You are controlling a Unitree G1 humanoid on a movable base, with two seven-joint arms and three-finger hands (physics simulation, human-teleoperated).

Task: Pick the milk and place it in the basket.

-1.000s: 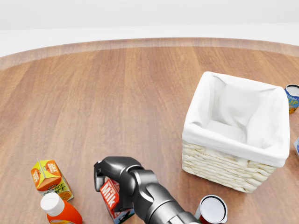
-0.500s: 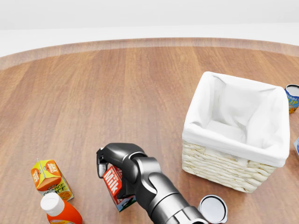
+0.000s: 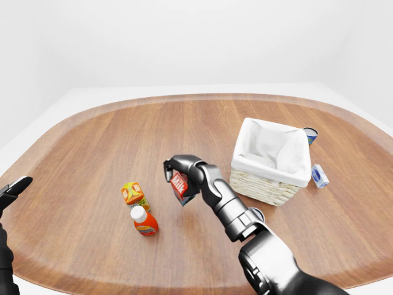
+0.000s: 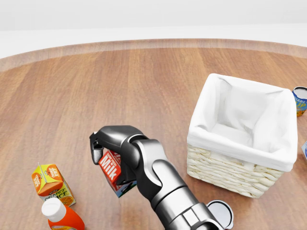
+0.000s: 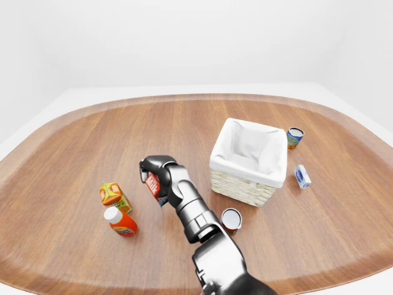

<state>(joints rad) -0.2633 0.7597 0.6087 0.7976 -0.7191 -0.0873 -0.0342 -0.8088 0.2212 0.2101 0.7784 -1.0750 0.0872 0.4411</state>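
Note:
The milk (image 4: 114, 175) is a red carton with white lettering, tilted and lifted just off the wooden table (image 4: 96, 91) at the lower left of the head view. My right gripper (image 4: 106, 160) is shut on it, dark fingers (image 4: 100, 142) curled over its top. The basket (image 4: 225, 175), wicker with a white cloth liner, stands to the right of the carton with a gap between them, and its inside looks bare. My left gripper (image 3: 13, 187) shows only as a dark tip at the left edge of the left-eye view, far from the milk.
An orange juice carton (image 4: 50, 184) and an orange bottle with a white cap (image 4: 60, 215) stand left of the milk. A can (image 4: 220, 213) sits below the basket, a blue can (image 4: 301, 98) and a small blue-white box (image 3: 319, 175) to its right.
My right hand has risen and moved up and left in the head view, carrying the milk off the table. The basket and the other items have stayed put.

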